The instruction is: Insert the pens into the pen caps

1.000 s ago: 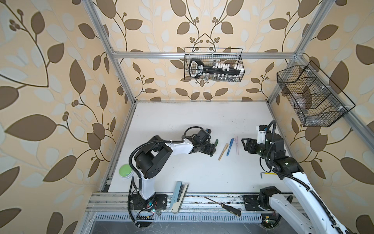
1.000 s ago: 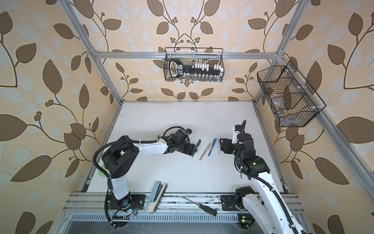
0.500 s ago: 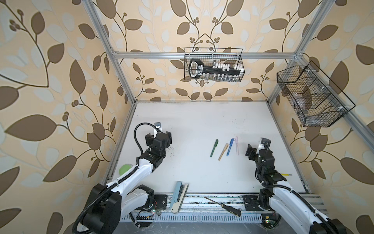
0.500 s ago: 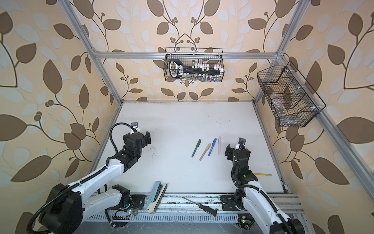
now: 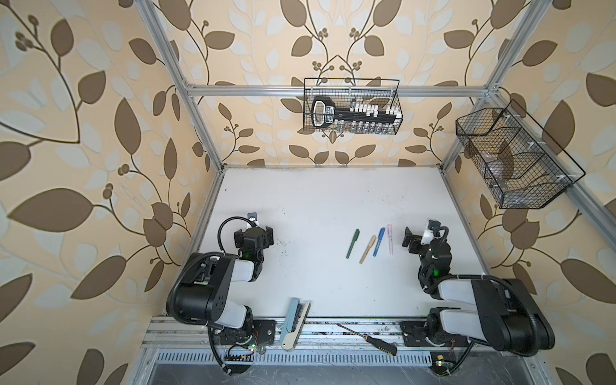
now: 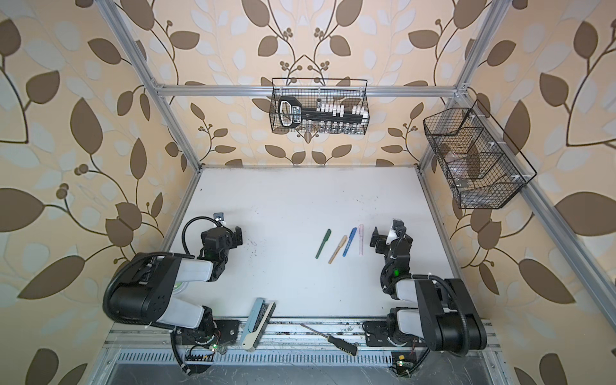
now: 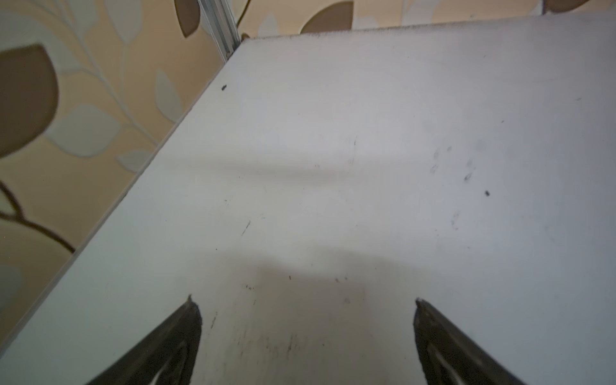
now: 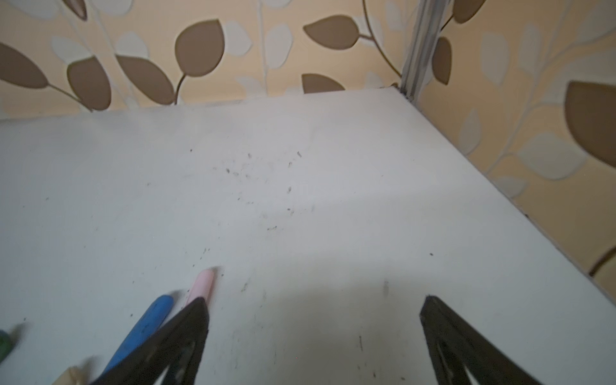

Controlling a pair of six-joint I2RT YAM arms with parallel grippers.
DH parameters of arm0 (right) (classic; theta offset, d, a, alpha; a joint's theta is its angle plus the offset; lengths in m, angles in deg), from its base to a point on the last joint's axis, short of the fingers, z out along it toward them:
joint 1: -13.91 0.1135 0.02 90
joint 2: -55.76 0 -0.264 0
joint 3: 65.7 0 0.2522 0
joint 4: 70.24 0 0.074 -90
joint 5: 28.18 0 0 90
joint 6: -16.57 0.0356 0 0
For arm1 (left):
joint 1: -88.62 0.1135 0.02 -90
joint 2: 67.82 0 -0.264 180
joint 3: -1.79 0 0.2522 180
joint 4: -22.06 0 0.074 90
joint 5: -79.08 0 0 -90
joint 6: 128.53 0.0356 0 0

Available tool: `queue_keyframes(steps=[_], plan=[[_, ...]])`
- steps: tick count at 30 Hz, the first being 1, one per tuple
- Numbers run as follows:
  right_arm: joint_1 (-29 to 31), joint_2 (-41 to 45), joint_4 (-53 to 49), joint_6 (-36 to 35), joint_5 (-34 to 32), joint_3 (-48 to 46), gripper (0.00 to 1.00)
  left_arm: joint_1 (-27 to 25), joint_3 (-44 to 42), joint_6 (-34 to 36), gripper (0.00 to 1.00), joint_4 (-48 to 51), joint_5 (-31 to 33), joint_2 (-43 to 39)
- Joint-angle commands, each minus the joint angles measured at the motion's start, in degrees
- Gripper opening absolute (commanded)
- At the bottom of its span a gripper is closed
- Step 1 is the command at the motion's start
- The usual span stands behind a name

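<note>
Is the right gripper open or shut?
Open. The right gripper has its fingers wide apart in its wrist view, only bare table between them.

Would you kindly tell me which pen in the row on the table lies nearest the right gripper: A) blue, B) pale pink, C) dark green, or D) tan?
B: in a top view the pale pink pen ends the row on the side of the right gripper, with the blue pen beside it.

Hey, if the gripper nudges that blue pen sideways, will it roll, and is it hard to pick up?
It would likely roll: the blue pen is a slim round barrel lying flat on the smooth table. It is probably stiff and light, being straight and thin. Grasping it may be fiddly, since the pink pen lies close beside it.
</note>
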Motion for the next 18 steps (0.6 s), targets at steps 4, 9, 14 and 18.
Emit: queue_keyframes(steps=[4,9,14,18], plan=[[-0.51,-0.50,1.94,-2.52,5.88,4.13,1.00,3.68,5.00,-3.85,0.99,1.53,-4.56,-1.00],[-0.85,-0.64,2.08,-2.53,7.41,4.18,1.00,3.70,4.92,-3.85,0.99,1.36,-4.58,-0.97],[-0.71,-0.90,1.82,-2.56,7.07,4.41,1.00,3.72,4.85,-3.81,0.99,1.21,-4.58,-0.98],[-0.86,-0.73,2.09,-2.52,7.14,4.18,1.00,3.76,4.83,-3.77,0.99,1.14,-4.49,-1.06]])
